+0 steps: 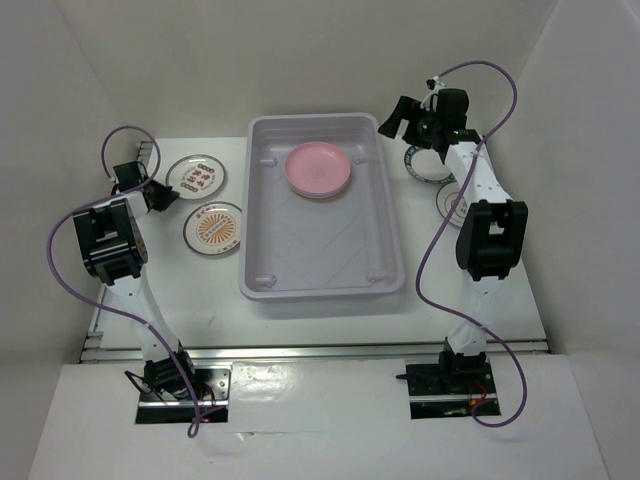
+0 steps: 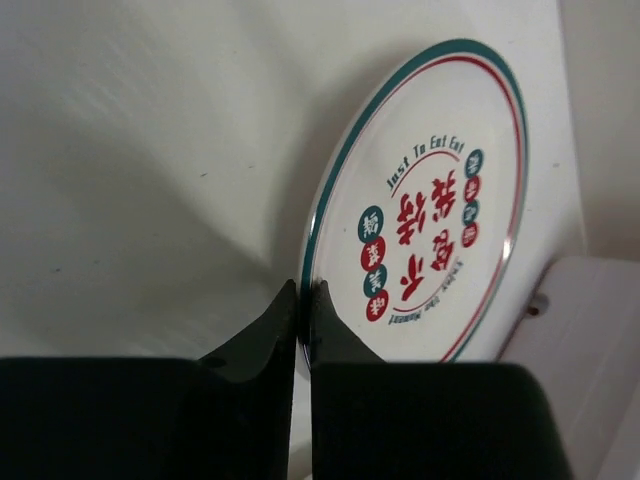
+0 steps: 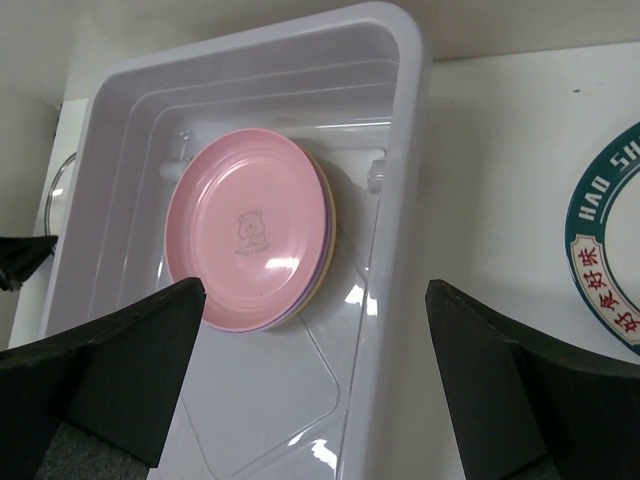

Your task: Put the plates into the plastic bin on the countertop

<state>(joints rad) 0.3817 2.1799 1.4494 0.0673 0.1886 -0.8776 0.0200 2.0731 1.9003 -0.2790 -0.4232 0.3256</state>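
The bin [image 3: 270, 400] is smooth, shiny plastic, a bit see-through. The pink plate [image 3: 250, 228] looks smooth and glossy. The white countertop [image 1: 320, 322] is dull, not shiny.

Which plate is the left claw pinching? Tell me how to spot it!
Find the big plastic bin in the middle and look just left of it, where two white plates sit. It is the farther plate, its rim pinched in the left claw. It has a green rim and red and green marks, while its neighbour has an orange sunburst.
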